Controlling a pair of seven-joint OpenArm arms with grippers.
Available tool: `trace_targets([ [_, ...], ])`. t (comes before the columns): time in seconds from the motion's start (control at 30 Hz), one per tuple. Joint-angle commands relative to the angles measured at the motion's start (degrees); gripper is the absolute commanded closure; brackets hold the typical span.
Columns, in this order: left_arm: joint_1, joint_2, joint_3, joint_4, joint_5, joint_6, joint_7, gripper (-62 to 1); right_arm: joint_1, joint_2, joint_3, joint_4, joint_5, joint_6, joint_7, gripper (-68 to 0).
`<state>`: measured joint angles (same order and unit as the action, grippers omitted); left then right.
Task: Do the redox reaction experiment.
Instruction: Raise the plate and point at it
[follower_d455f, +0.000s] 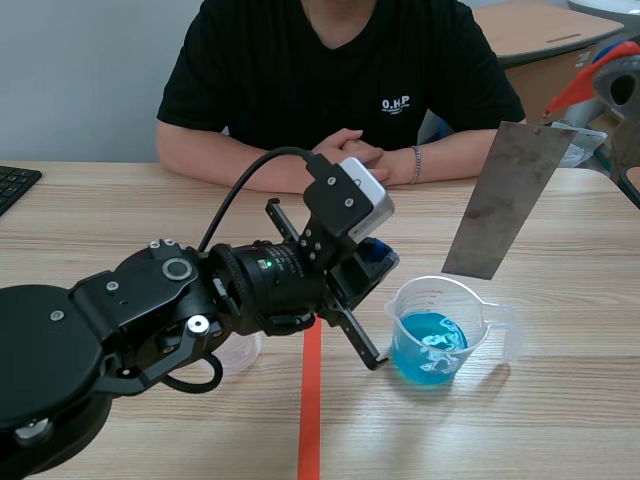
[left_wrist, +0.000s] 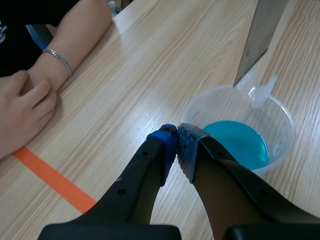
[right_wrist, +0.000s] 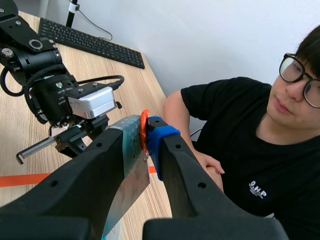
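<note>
1. Left arm, lower left of the scene view. We record the left gripper (follower_d455f: 378, 262) beside the cup, its fingers pressed together tip to tip with nothing between them (the blue pad (left_wrist: 165, 145) meets its partner just short of the rim).
2. Orange-red tape line (follower_d455f: 311, 400), bottom centre, a table mark.
3. Clear plastic measuring cup (follower_d455f: 440, 280), right of centre, upright on the wooden table (follower_d455f: 560, 400), with blue liquid (follower_d455f: 430, 345) in its bottom.
4. Grey metal strip (follower_d455f: 505, 195), upper right, hanging tilted, its lower end over the cup's far rim; we cannot tell whether they touch.
5. Right gripper (right_wrist: 145, 132), clamped on the strip's upper end.
6. Person in a black shirt, top centre, hands (follower_d455f: 350, 150) clasped on the table.
7. Black keyboard (follower_d455f: 15, 185), far left edge.
</note>
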<state>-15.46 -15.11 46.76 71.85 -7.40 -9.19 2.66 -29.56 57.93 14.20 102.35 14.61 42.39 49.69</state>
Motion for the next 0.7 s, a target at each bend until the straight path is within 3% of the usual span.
trace_targets([
  [0.0,-0.9,1.1,0.0,0.5,-0.2,-0.1,-0.1,-4.1,0.7,0.8,1.1,0.9,1.1,0.3,1.0,-1.5],
  [0.67,-2.6,4.0,1.2,-1.8,-0.2,-0.2,0.4,-4.1,0.7,0.8,1.1,0.9,1.1,0.3,1.0,-1.5],
])
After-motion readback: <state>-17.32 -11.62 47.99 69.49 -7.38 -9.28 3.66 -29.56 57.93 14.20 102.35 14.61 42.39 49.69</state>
